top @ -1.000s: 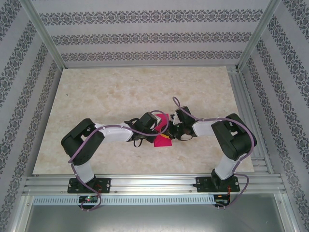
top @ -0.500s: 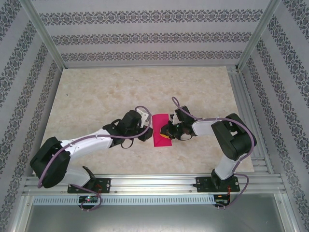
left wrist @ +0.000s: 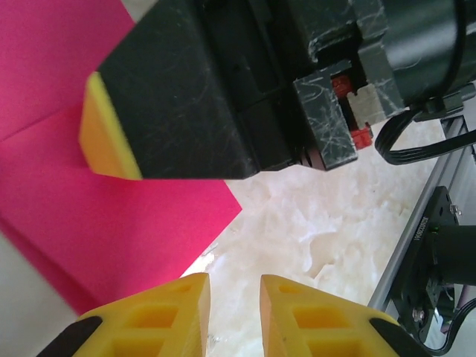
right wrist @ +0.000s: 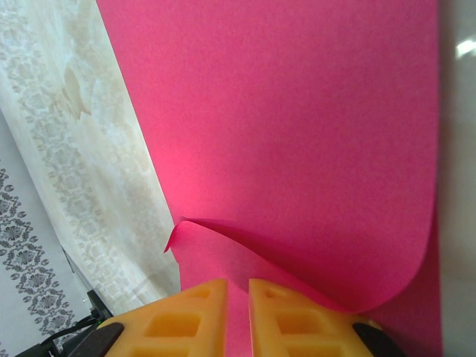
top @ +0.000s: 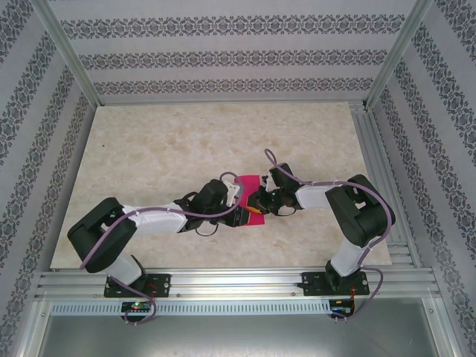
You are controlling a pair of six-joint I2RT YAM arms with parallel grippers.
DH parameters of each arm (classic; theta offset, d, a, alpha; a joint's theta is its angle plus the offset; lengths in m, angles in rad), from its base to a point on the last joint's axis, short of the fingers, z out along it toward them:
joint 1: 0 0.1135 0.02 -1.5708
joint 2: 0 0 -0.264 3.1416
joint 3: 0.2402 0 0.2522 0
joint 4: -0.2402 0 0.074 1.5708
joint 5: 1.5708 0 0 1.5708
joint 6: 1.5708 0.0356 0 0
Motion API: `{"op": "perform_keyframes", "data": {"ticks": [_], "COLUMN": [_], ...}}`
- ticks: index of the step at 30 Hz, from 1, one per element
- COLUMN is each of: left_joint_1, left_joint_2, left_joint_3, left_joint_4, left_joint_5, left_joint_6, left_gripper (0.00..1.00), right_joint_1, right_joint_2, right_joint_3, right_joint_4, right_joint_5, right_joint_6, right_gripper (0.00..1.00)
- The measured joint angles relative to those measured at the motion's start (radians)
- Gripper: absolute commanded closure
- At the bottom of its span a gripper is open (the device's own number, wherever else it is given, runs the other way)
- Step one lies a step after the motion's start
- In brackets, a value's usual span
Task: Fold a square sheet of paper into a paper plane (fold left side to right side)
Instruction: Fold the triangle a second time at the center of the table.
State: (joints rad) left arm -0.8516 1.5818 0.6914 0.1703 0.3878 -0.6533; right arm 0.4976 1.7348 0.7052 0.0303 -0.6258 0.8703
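Note:
The sheet of paper (top: 248, 181) is bright magenta-pink and lies folded on the table between the two arms. My right gripper (top: 258, 202) comes in from the right with its tips down on the paper. In the right wrist view its yellow tips (right wrist: 238, 286) stand almost together on the paper (right wrist: 297, 134), whose top layer curls up at one corner. My left gripper (top: 242, 214) is at the paper's near left corner. In the left wrist view its tips (left wrist: 234, 282) stand slightly apart over bare table, beside the paper (left wrist: 111, 223). The right gripper's black finger (left wrist: 171, 97) lies on the sheet.
The marble-patterned table (top: 186, 141) stretches away behind and to the left of the arms. An aluminium rail (left wrist: 431, 223) runs along the near edge, well clear of my left gripper. Patterned walls and metal posts (top: 67, 52) close in the table.
My left arm drew back to the left off the paper, then came in again at the paper's near corner, its jaws now slightly apart. The right arm has stayed put.

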Motion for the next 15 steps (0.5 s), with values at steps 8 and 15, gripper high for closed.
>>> {"op": "perform_keyframes", "data": {"ticks": [8, 15], "left_joint_1": [-0.002, -0.002], "left_joint_2": [0.121, 0.126], "left_joint_3": [0.030, 0.041], "left_joint_4": [0.013, -0.018], "left_joint_5": [-0.006, -0.054], "left_joint_6": [-0.003, 0.012], "left_gripper": [0.76, 0.77], "right_joint_1": [0.000, 0.000], "right_joint_2": [0.000, 0.000], "right_joint_3": [0.000, 0.002], "right_joint_4": [-0.001, -0.007], "right_joint_5": [0.000, 0.001], "right_joint_6": [0.000, -0.001], "right_gripper": [0.84, 0.84]}}
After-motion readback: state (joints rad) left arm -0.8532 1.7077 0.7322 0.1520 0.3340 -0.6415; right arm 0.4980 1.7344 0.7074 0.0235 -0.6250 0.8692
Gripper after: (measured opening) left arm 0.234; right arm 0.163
